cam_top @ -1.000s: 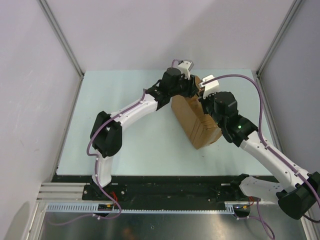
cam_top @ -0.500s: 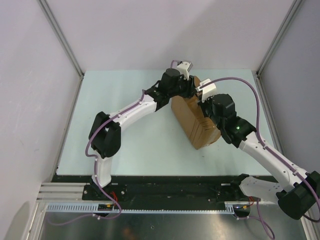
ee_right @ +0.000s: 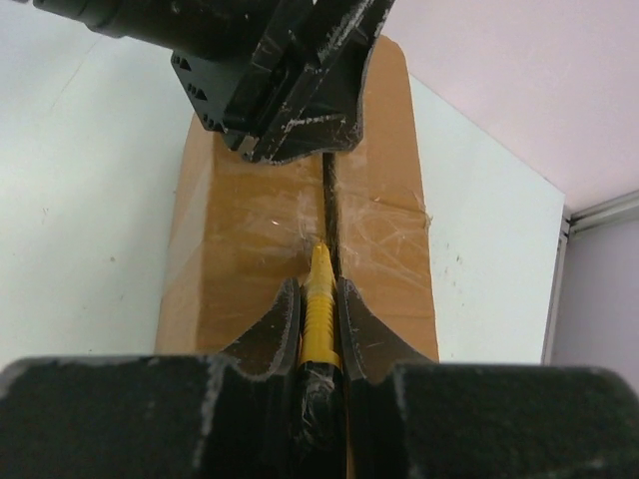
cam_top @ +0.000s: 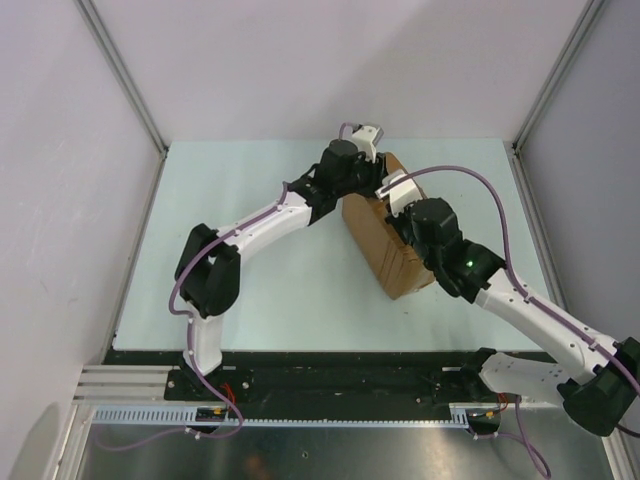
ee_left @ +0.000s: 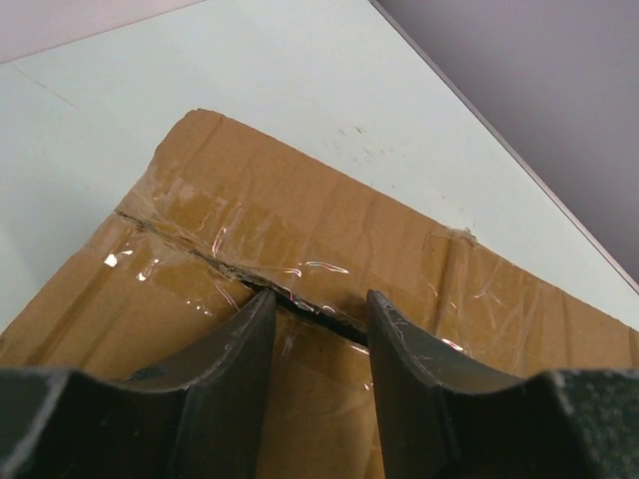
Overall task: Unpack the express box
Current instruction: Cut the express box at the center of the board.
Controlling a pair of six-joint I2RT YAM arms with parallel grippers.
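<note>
Pale table (cam_top: 250, 250), express box (cam_top: 385, 255) far, right of centre. The left gripper (ee_left: 319, 309) is spread astride the seam (seemingly steadying), the right gripper (ee_right: 318, 289) clamped on the yellow knife (ee_right: 319, 267) — a skidding blade could strike the left one.

- No text, brand, number or sign could be read in any of the three views.
- The faces of the express box (ee_left: 300, 220) that were in view carried no legible print.
- The yellow utility knife (ee_right: 319, 289) showed no marking that could be made out.
</note>
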